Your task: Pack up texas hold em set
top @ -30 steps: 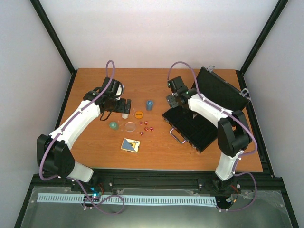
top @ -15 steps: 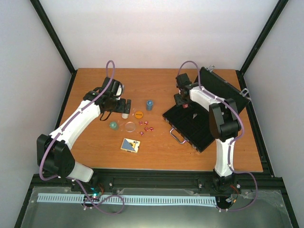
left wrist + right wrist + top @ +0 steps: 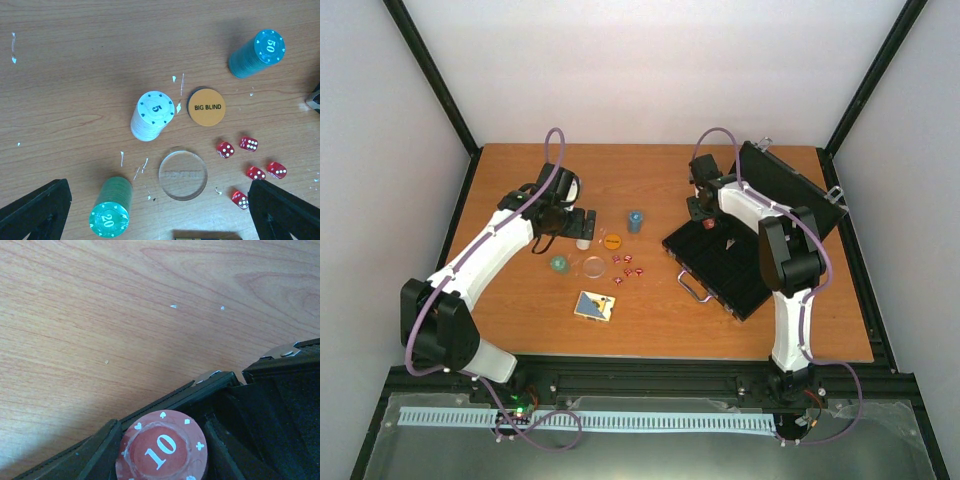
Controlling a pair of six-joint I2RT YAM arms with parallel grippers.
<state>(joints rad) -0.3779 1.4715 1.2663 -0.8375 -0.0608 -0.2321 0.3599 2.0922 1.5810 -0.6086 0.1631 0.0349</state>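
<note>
**Red chips going into the case**

Your right gripper (image 3: 703,208) has its jaws clamped on the red stack (image 3: 162,447), just inside the far corner of the open case (image 3: 725,265). Your left gripper (image 3: 160,215) hovers with its jaws wide apart above the white stack (image 3: 152,116). Next, probably: seat and release the red stack, then lower the left gripper onto the white one.
</note>
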